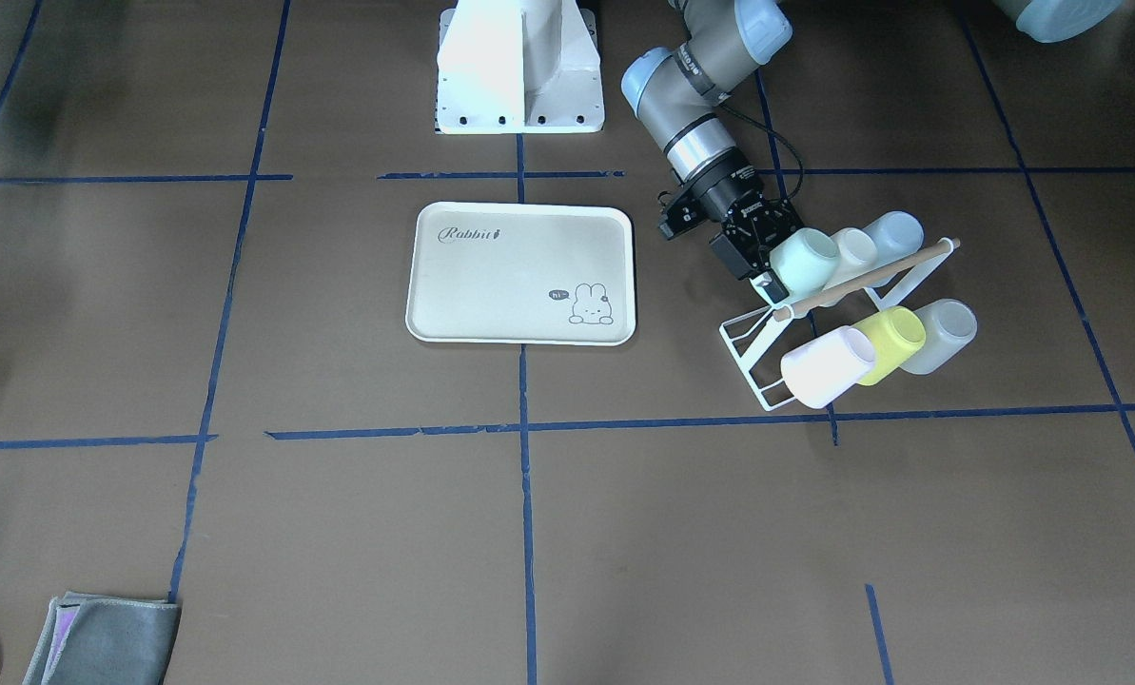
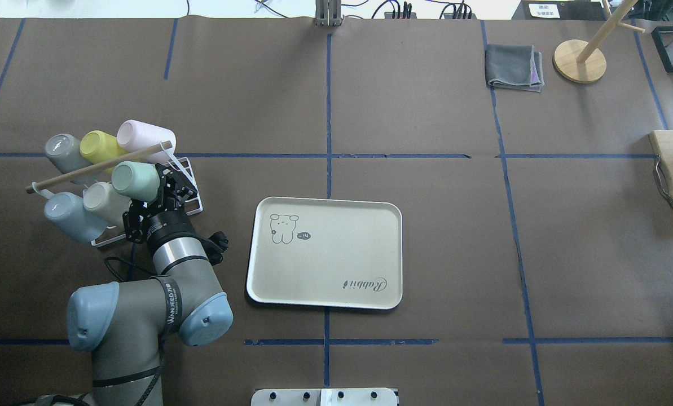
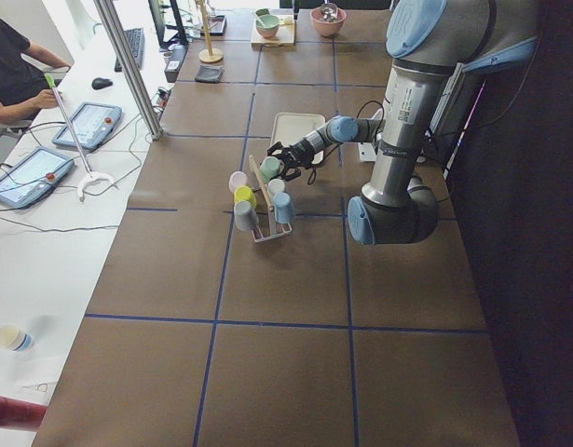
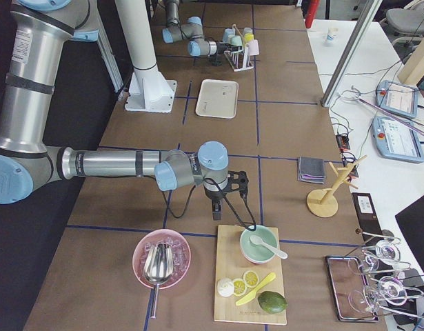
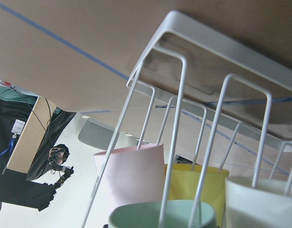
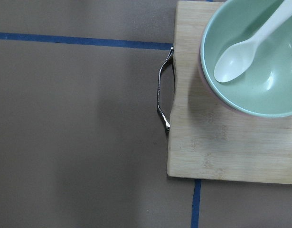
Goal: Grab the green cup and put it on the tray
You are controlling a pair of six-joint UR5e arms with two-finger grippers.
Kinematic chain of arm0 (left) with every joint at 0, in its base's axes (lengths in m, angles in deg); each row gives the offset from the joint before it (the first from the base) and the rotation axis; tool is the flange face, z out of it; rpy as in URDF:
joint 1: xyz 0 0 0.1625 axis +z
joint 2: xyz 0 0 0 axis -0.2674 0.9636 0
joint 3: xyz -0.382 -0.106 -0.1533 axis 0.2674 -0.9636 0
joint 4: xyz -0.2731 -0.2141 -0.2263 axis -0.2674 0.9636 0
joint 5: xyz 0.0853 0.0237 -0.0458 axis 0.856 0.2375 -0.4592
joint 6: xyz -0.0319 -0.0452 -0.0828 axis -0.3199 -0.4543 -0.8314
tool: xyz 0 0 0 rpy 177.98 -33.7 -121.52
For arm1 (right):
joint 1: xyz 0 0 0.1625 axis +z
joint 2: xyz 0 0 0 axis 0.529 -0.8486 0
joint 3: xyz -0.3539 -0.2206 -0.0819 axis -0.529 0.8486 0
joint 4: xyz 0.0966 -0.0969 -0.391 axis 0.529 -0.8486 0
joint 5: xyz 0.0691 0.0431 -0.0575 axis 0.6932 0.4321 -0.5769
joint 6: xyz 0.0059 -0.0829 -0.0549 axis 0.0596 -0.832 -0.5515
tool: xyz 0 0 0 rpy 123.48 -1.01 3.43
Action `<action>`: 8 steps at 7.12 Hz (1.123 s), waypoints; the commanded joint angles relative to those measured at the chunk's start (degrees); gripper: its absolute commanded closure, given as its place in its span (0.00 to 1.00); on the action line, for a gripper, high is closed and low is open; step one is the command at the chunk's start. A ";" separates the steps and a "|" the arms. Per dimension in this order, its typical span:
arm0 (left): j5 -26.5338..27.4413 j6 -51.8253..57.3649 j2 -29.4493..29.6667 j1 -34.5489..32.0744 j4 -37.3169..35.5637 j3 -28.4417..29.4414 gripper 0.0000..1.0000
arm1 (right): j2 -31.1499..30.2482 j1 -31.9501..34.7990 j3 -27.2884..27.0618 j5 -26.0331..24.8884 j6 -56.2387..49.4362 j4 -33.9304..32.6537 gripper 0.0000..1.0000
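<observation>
The green cup (image 1: 805,262) hangs tilted on the end peg of a white wire rack (image 1: 748,352), beside a cream and a pale blue cup. It also shows in the overhead view (image 2: 136,180) and at the bottom of the left wrist view (image 5: 136,218), behind a rack wire. My left gripper (image 1: 767,271) is right at the cup's mouth end; the jaws are closed on it. The cream "Rabbit" tray (image 1: 510,285) lies flat and bare beside the rack, nearer the table's middle (image 2: 325,254). My right gripper (image 4: 217,210) hovers far off by a wooden board; it is open and empty.
The rack also holds a yellow-green cup (image 1: 890,342), a pink cup (image 1: 826,366) and a grey cup (image 1: 943,335), under a wooden rod (image 1: 871,276). A wooden board (image 6: 221,152) with a green bowl (image 6: 259,80) lies under the right wrist. A grey cloth (image 2: 514,67) lies far off.
</observation>
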 commanded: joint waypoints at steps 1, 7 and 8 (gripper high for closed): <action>0.06 0.02 -3.68 -0.05 -2.95 -8.15 0.30 | 0.12 0.00 0.00 -0.07 0.09 0.00 0.00; -8.46 -27.26 0.52 1.18 9.60 -19.79 0.35 | 0.38 0.00 0.08 -0.07 0.09 0.00 0.00; -8.47 -37.49 0.18 1.71 19.77 -19.36 0.38 | 0.38 0.00 0.00 -0.07 0.09 0.00 0.00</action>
